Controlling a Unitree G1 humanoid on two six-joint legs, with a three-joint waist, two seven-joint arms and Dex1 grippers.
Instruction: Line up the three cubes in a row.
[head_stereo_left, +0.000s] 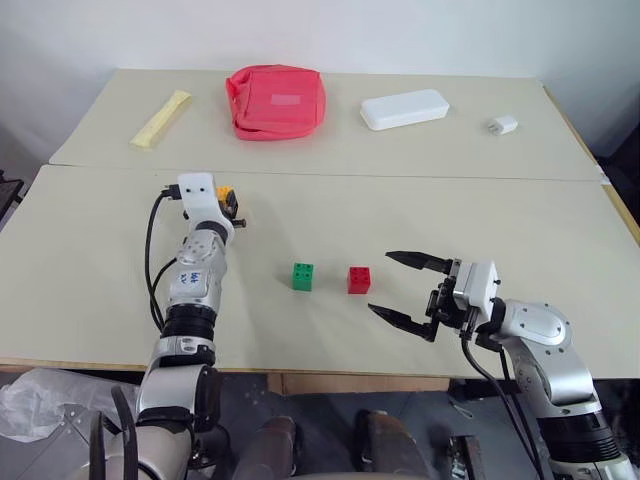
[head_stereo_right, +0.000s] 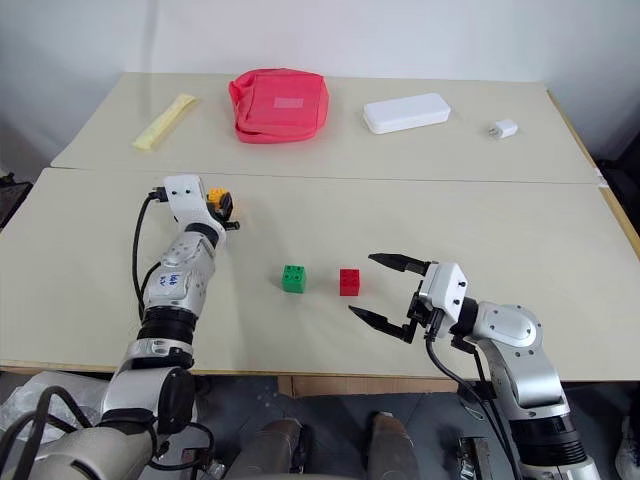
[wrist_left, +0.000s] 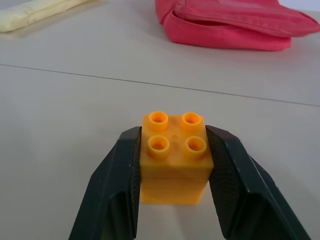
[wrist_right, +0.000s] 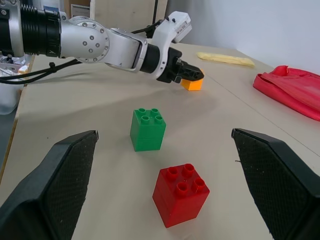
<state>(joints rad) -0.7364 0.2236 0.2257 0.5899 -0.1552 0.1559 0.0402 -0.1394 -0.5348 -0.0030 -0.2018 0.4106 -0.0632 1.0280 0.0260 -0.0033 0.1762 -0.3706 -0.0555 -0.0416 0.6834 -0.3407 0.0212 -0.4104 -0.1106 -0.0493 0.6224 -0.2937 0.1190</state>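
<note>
Studded glossy orange cube pinched between textured left gripper fingers; right gripper wide apart, apparently empty.

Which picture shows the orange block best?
The left wrist view: the orange block sits close up, studs clear, pinched between the left gripper. In the right wrist view it is small and far; in the eye views it mostly hides behind that gripper.

Red pouch, white case, small white charger, yellow packet (all along the far table)
</note>
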